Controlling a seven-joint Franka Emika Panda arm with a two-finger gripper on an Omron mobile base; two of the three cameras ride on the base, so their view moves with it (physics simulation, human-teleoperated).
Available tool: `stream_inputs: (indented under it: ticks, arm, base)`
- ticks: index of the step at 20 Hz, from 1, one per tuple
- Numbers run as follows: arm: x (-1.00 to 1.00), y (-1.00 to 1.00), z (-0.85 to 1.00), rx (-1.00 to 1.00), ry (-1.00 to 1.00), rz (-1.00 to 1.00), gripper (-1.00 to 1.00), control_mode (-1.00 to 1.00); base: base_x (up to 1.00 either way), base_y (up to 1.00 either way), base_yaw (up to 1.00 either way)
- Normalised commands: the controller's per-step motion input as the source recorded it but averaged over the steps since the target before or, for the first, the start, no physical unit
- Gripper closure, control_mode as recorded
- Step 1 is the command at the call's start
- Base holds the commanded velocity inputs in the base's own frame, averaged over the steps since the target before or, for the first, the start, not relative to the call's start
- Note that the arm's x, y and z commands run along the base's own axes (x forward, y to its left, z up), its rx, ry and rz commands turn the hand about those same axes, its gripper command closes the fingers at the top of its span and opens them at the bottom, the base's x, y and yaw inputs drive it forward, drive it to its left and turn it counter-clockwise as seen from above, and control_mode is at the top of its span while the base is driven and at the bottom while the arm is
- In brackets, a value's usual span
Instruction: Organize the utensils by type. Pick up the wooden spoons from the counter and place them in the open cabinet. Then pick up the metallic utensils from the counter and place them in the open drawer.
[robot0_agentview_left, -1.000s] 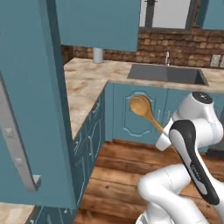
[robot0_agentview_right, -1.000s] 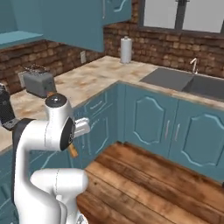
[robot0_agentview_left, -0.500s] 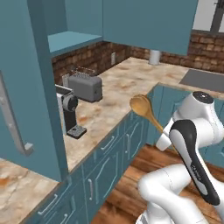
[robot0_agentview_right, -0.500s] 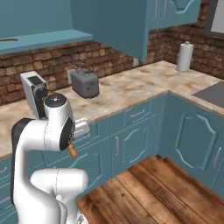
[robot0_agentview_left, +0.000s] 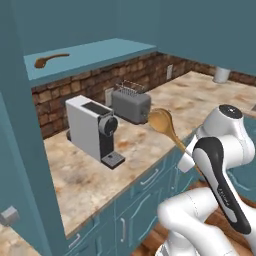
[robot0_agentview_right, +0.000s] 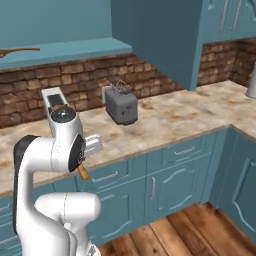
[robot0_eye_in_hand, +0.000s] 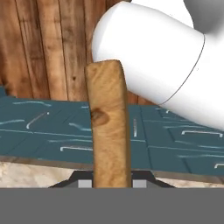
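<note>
Up on the flat teal shelf of the open wall cabinet (robot0_agentview_left: 100, 52) lies one brown long-handled wooden spoon (robot0_agentview_left: 50, 59). Below it, on the beige marbled counter (robot0_agentview_left: 90, 175), stand a white coffee machine (robot0_agentview_left: 92, 130) and a grey toaster (robot0_agentview_left: 131, 104). Further right, the gripper (robot0_eye_in_hand: 109, 183) has its jaws clamped on the second light wooden spoon (robot0_agentview_left: 167, 129), bowl raised above the counter's edge.

Pretty standard rendered kitchen: red-brown brick backsplash (robot0_agentview_right: 150, 85), teal lower cupboard fronts (robot0_agentview_right: 175, 175) with slim silver handles, and a plank wood floor (robot0_agentview_right: 200, 230). A grey toaster (robot0_agentview_right: 121, 106) and a white coffee machine (robot0_agentview_left: 95, 130) sit against the wall.
</note>
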Motion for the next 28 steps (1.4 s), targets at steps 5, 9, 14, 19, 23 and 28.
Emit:
stream_inputs:
  ticks: [5,9,14,19,23,28]
  arm:
    - [0.0,0.0,0.0,0.0,0.0,0.0,1.0,1.0]
    - [0.0,0.0,0.0,0.0,0.0,0.0,1.0,1.0]
    - [0.0,0.0,0.0,0.0,0.0,0.0,1.0,1.0]
    - [0.0,0.0,0.0,0.0,0.0,0.0,1.0,1.0]
    - [0.0,0.0,0.0,0.0,0.0,0.0,1.0,1.0]
    - [0.08,0.0,0.0,0.02,-0.04,0.05,1.0,-1.0]
  base:
    - [0.48,0.0,0.37]
    - [0.42,0.0,0.35]
    - [0.28,0.0,0.33]
    - [0.52,0.0,0.31]
    - [0.57,0.0,0.27]
    - [0.36,0.0,0.2]
